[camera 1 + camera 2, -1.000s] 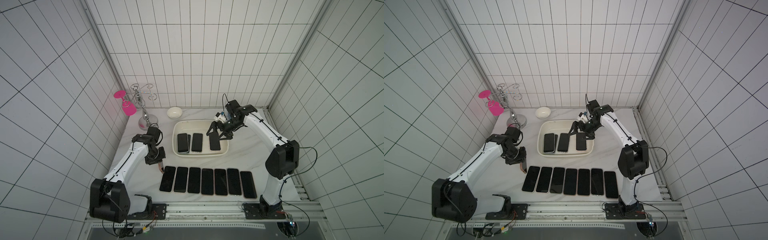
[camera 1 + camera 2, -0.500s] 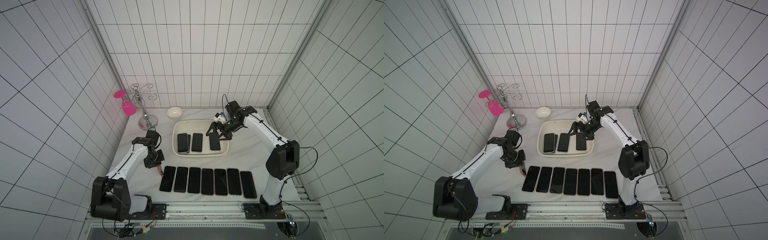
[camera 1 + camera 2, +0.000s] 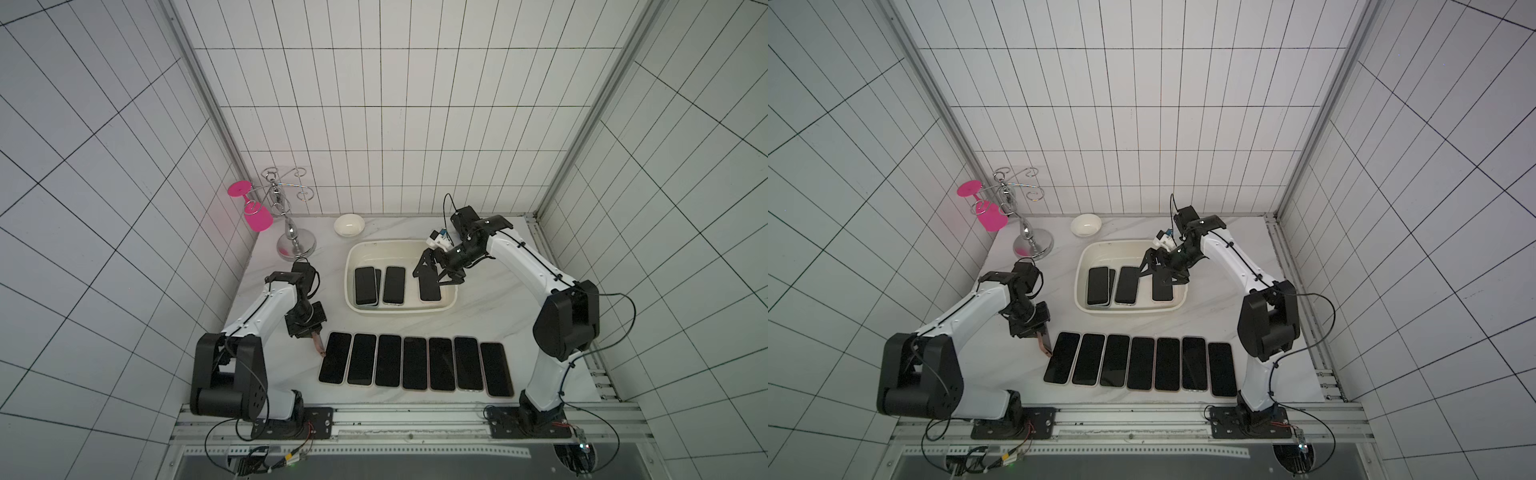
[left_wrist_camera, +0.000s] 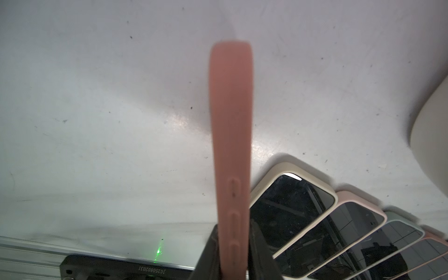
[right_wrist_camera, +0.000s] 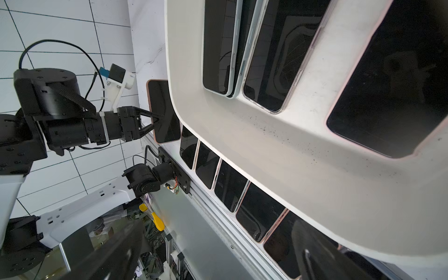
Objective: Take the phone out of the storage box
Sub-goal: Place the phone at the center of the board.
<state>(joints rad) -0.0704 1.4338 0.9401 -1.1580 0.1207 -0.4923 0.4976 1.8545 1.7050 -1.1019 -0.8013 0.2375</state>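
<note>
left gripper (image 3: 314, 337): clamped close on a slim salmon-pink-cased smartphone (image 4: 231, 135), held on edge with faces vertical, low over the white marble desk (image 3: 494, 320) near the front edge, just beside the left end of a row of seven black-screened phones (image 3: 415, 363) lying flat there.

right gripper (image 3: 434, 279): spread fully wide, empty, poised over the shallow cream-white plastic storage box (image 3: 401, 310) toward the desk's back edge, above the far end of a pink-rimmed black-screened phone (image 3: 429, 291) by the box's right wall; contact not discernible.

also in the box: a clear-cased phone (image 3: 393, 284) mid-box, two stacked pale-cased phones (image 3: 365, 286) by the left wall.

judged stiff, fairly dense, glass-fronted: slick on the face, scratch-prone; rubbery case rim probably grippier. best taken across the narrow width, on the long case edges near mid-length. expect scant finger room beside the box wall.
</note>
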